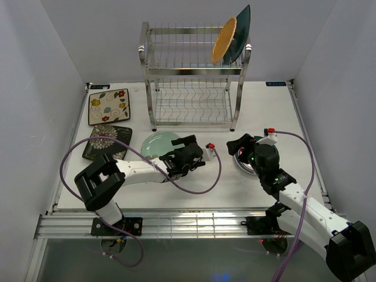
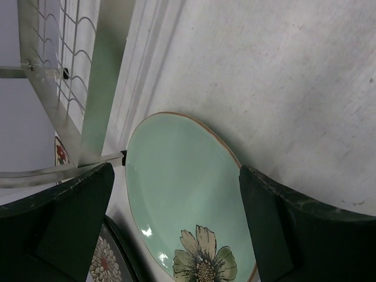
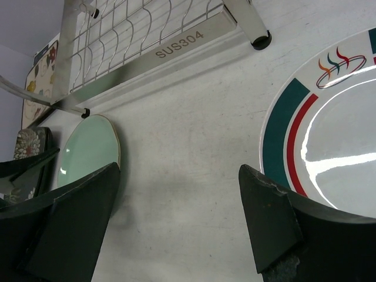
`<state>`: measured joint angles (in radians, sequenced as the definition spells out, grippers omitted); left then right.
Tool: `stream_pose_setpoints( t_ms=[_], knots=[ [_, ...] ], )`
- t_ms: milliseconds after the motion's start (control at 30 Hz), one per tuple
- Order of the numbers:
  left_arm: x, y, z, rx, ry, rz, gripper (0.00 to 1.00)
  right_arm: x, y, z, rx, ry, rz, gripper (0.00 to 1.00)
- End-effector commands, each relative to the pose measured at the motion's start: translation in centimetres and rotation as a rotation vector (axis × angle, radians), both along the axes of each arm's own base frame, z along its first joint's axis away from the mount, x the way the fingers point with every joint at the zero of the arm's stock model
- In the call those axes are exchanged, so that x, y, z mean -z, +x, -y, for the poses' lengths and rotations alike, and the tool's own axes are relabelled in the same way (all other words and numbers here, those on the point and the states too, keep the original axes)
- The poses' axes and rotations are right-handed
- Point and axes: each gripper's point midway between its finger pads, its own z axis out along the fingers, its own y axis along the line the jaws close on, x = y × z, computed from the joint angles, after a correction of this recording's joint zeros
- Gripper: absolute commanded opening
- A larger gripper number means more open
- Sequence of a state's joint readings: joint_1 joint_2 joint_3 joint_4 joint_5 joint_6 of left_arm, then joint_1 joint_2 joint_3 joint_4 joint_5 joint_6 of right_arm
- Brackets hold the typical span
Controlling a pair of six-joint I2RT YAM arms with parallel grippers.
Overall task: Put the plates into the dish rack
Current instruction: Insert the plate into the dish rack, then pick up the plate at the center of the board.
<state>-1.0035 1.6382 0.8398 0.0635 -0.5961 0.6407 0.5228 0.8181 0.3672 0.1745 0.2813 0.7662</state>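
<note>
1. Currently the left gripper (image 1: 189, 148), centre frame, has its jaws wide apart and holds nothing. It sits at the right edge of the pale green plate (image 1: 157, 143), which lies flat on the table (image 1: 282, 117).
2. Right gripper (image 1: 242, 144), right of centre, is likewise spread and empty, over the white striped-rim plate (image 3: 329, 117).
3. Left side: dark floral plate (image 1: 106, 142), with the cream floral plate (image 1: 109, 106) behind it.
4. Top centre: dish rack (image 1: 194, 82). The woven orange plate (image 1: 224, 40) and teal plate (image 1: 241, 29) stand at the right end of its upper tier.

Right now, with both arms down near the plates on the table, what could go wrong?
The pale green plate lies flat, so the open left jaws may just push it into the dish rack foot beside it. The teal plate leans tilted at the right end of the top tier; a knock to the rack could tip it off. The white striped plate also lies flat, a hard rim to pinch.
</note>
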Motion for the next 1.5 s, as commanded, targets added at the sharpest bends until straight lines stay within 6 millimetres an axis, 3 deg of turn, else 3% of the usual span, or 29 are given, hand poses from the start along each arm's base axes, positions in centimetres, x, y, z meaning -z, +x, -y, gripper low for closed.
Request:
stream_pose_setpoints(
  t_ms=[0,567,867,1067,1267,1300,1400,1467],
  knots=[
    [-2.0,-0.2,0.6,-0.052,-0.071,-0.048,0.98,-2.5,0.8,-0.3,0.006,0.032,0.05,0.88],
    [0.3,-2.9,-1.6,-0.02,0.018,-0.17,0.98,-2.5,0.7,-0.2,0.012,0.041,0.048,0.88],
    [2.3,-2.2,-4.1,-0.059,0.18,-0.075,0.97,-2.9,0.5,-0.2,0.012,0.049,0.053,0.88],
    [3.6,-2.4,-4.3,-0.058,0.219,-0.094,0.95,-2.8,0.5,0.1,0.024,0.045,0.052,0.88],
    [5.9,-2.6,-4.9,-0.056,0.295,-0.123,0.82,-2.7,0.5,0.2,0.034,0.051,0.049,0.88],
    [6.1,-2.6,-4.9,-0.053,0.301,-0.127,0.74,-2.9,0.5,0.2,0.037,0.053,0.052,0.88],
    [6.7,-2.6,-5.0,-0.051,0.32,-0.128,0.63,-2.9,0.5,0.4,0.041,0.05,0.053,0.88],
    [7.0,-2.5,-5.2,-0.052,0.331,-0.125,0.51,-2.9,0.5,0.4,0.042,0.053,0.054,0.88]
  ],
)
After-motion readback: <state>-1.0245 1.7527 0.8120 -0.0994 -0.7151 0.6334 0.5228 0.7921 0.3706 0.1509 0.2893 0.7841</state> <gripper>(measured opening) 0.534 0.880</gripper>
